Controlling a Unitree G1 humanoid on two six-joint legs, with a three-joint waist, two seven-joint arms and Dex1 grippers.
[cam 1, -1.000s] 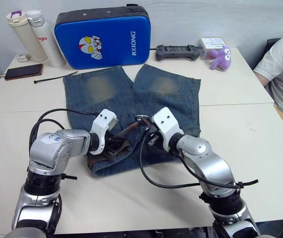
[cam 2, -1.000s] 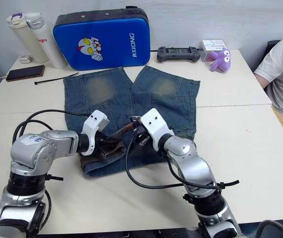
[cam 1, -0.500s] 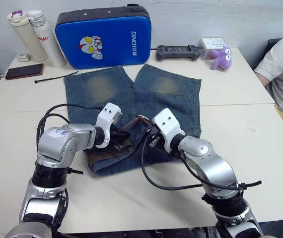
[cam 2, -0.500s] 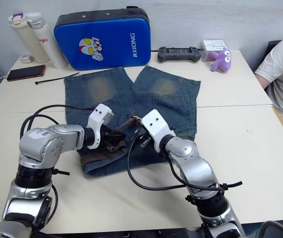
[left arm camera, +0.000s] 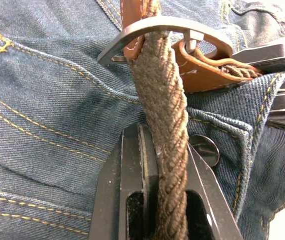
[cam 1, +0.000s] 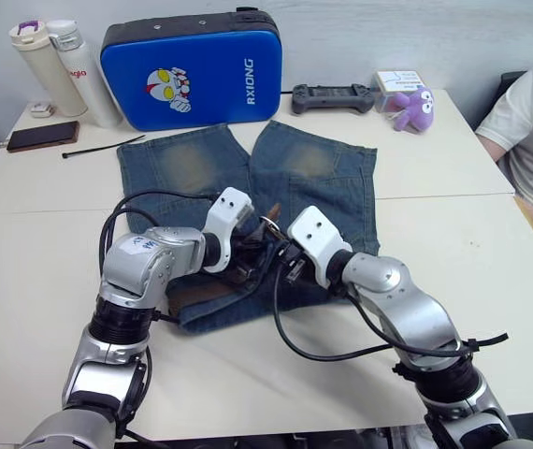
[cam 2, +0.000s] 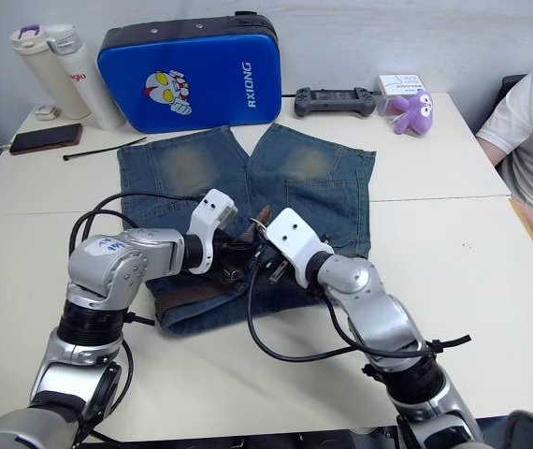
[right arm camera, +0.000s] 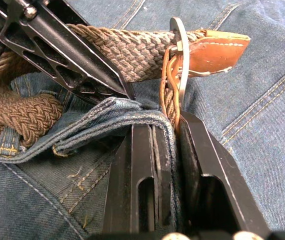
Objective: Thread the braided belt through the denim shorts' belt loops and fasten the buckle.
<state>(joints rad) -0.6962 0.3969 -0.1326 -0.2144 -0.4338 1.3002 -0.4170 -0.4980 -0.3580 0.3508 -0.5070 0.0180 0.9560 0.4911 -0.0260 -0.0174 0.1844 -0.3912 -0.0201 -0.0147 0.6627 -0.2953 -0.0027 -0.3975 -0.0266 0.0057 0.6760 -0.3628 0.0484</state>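
One pair of denim shorts (cam 1: 248,192) lies flat on the white table (cam 1: 453,271), waistband toward the robot, legs pointing to the far edge; one faded yellowish patch on each leg, two in all. One braided belt (left arm camera: 163,125) sits on the waistband, partly bunched at the middle front.

Left gripper (left arm camera: 165,165): both black fingers closed on the belt strap, which runs up between them and through the one silver buckle (left arm camera: 167,27). Tan leather tab beside the buckle frame. One metal shorts button (left arm camera: 204,150) just beside the right finger in the left wrist view.

Right gripper (right arm camera: 165,145): fingers narrow, clamped on a folded edge of the waistband denim, with the belt's buckle end caught against one finger. Buckle stands edge-on just past the fingertips. The left gripper's fingers cross the same view, pinching the strap.

Both grippers meet at the waistband centre, nearly touching.

Far side of table, counted: two bottles (cam 1: 56,65), one blue case (cam 1: 192,70), one phone (cam 1: 42,136), one black cable tie (cam 1: 103,147), one game controller (cam 1: 334,96), one purple plush toy (cam 1: 416,108), one small box (cam 1: 397,81). One person (cam 1: 528,131) at the right edge.
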